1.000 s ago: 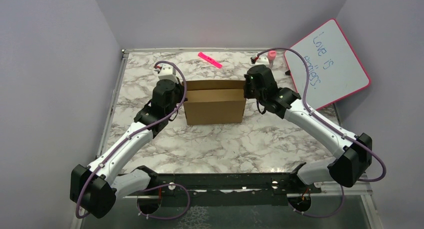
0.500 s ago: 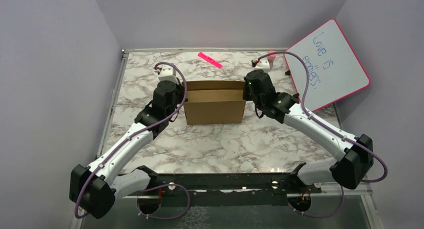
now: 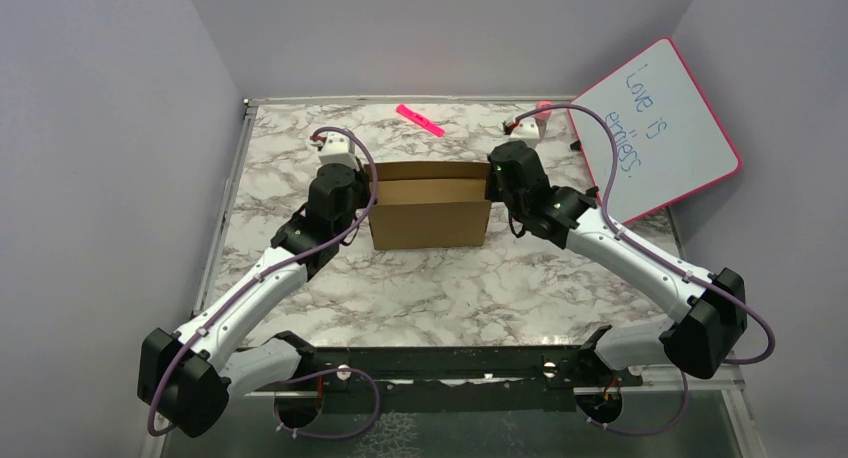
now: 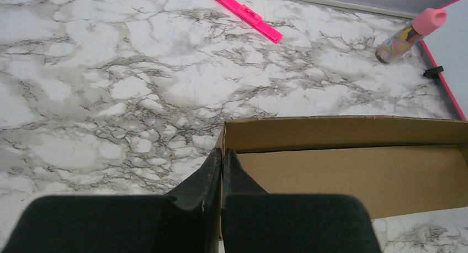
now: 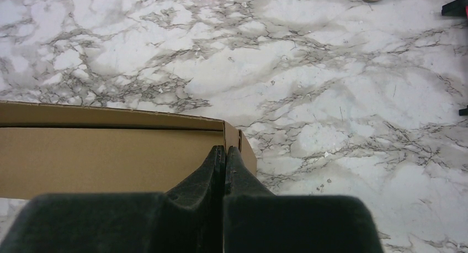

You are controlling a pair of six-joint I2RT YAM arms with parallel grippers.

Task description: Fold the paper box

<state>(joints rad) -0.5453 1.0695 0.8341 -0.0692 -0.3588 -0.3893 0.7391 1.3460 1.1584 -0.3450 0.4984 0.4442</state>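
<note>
The paper box [image 3: 430, 213] is plain brown cardboard, standing as a shallow open rectangle mid-table, its near wall facing me. My left gripper [image 3: 368, 193] is shut on the box's left end wall; in the left wrist view the gripper [image 4: 222, 153] pinches the thin wall edge, with the box interior [image 4: 353, 170] to the right. My right gripper [image 3: 491, 188] is shut on the box's right end wall; in the right wrist view the gripper [image 5: 225, 151] clamps the wall, with the box interior [image 5: 105, 159] to the left.
A pink-framed whiteboard [image 3: 655, 128] leans at the back right. A pink marker-like strip [image 3: 419, 120] lies at the back centre, also in the left wrist view [image 4: 248, 15]. A small pink-capped bottle [image 3: 540, 118] stands by the whiteboard.
The right arm has stayed at the box's right end; the box and left arm have hardly moved.
</note>
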